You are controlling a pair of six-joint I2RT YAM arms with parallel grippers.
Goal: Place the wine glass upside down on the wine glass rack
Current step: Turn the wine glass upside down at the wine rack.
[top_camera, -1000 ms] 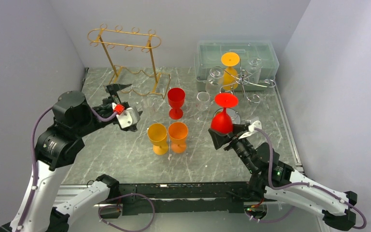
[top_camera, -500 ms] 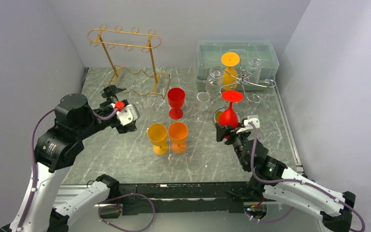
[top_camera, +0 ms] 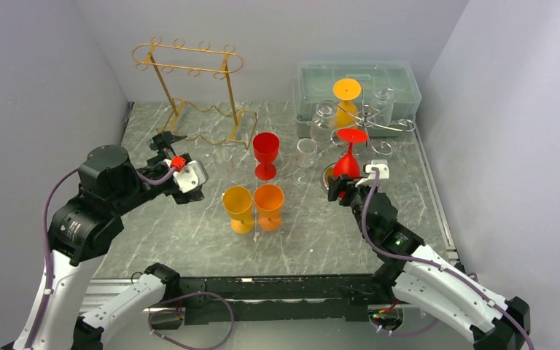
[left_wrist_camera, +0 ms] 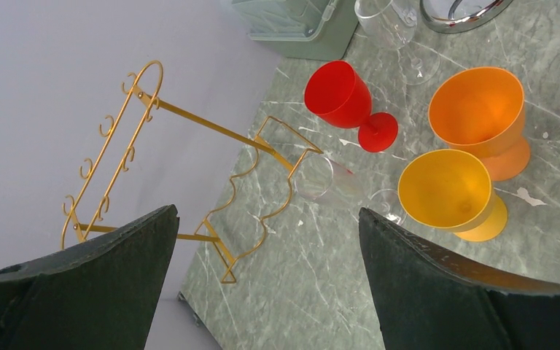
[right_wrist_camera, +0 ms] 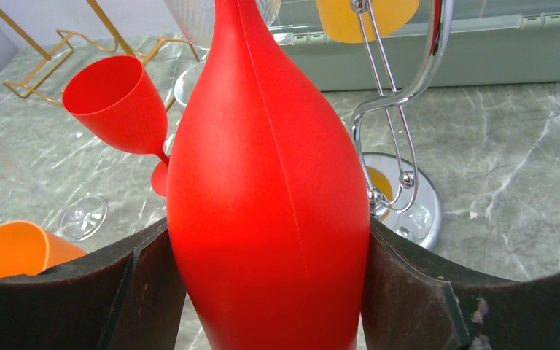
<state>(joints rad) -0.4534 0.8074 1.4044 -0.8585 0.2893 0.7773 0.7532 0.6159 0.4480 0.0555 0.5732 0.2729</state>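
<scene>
**Item:** red wine glass (top_camera: 348,157), upside down, foot uppermost.
**Location:** right of centre in the overhead view, lifted off the surface (top_camera: 189,233). Its foot is near the curled arms of the silver rack (top_camera: 376,125); contact cannot be judged.
**Holder:** right hand (top_camera: 340,188), clasped on both sides of the bowl, as is shown close up in the right wrist view.
**Other hand:** left hand (top_camera: 177,162), spread wide and holding nothing, left of centre near the gold rack (top_camera: 189,69).
**Already hung:** a yellow glass (top_camera: 346,102) on the far side of the silver rack.

**Handling notes (judged):**
- The silver rack is taken as the target, the step in hand being the approach to a free arm.
- The stem should be guided between the wires so that the foot is carried above them.
- The glass is best kept plumb, and the yellow glass avoided.
- The smooth, tapered bowl may slip, so the clasp should be eased only once the foot is borne by the wire.
</scene>
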